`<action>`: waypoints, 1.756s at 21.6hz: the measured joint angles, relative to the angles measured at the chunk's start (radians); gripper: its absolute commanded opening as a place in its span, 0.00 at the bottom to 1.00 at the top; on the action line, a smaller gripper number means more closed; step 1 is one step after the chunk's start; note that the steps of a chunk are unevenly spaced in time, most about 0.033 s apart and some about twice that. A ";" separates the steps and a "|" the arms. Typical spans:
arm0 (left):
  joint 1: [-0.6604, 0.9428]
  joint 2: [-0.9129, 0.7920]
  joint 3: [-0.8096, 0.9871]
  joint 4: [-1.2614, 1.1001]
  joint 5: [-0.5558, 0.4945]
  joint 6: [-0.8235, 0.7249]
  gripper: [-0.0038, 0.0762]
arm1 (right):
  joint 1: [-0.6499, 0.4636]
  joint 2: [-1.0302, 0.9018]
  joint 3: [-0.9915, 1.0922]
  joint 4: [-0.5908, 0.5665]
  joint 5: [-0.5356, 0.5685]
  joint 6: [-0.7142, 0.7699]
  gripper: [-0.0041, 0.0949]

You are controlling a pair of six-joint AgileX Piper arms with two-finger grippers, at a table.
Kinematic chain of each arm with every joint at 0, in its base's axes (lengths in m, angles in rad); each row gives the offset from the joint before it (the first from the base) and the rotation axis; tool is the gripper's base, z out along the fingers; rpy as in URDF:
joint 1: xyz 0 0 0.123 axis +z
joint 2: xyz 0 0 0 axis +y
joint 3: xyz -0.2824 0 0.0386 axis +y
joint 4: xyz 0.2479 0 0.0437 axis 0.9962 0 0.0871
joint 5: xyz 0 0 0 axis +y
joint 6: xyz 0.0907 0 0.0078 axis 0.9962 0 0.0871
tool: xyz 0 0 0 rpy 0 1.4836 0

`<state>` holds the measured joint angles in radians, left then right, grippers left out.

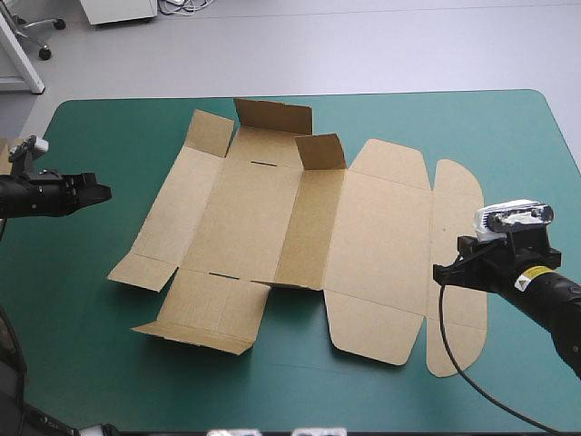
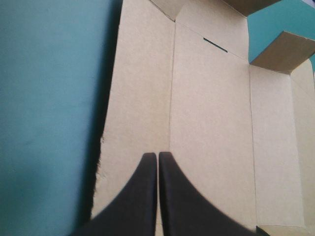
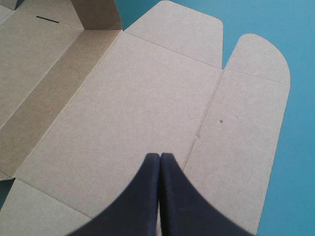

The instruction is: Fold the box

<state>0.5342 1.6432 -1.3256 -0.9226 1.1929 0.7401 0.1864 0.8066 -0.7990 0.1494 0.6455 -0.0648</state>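
cardboard takes up the middle of the teal-green table [image 1: 100, 363]: the brown box [image 1: 263, 227] lies opened out nearly flat, its lid [image 1: 377, 254] running toward the table's right edge. only the two end flaps [image 1: 272, 116] on the side toward the table's far edge stand up, and the flap toward the near edge [image 1: 204, 320] lifts a little.

the left gripper [image 1: 102, 191] hangs near the table's left edge, clear of the board and aimed at the box's left panel [image 1: 168, 213]. its black fingers are pressed together with nothing between them. the right gripper [image 1: 439, 271] is over the lid's outer strip [image 1: 454, 272], fingers likewise closed and empty. its tips hover well above the board.

i'd judge the folding has barely begun, with no wall raised and tucked. the next move looks like lifting a long side wall. that calls for getting a closed tip under a flat edge, or opening the fingers to pinch it, while the other arm pins the base so the sheet doesn't slide.
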 measured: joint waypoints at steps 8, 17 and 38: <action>0.002 0.194 -0.063 0.031 0.010 0.015 0.06 | 0.000 0.000 0.000 0.000 0.018 0.000 0.01; -0.001 0.202 -0.064 0.039 0.010 0.041 0.50 | 0.000 0.000 0.000 -0.001 0.019 0.000 0.01; -0.132 0.311 -0.053 0.122 0.007 -0.005 0.59 | 0.000 0.000 0.000 -0.001 0.040 0.000 0.01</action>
<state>0.4024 1.9538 -1.3787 -0.8010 1.1996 0.7355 0.1864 0.8066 -0.7990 0.1485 0.6860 -0.0648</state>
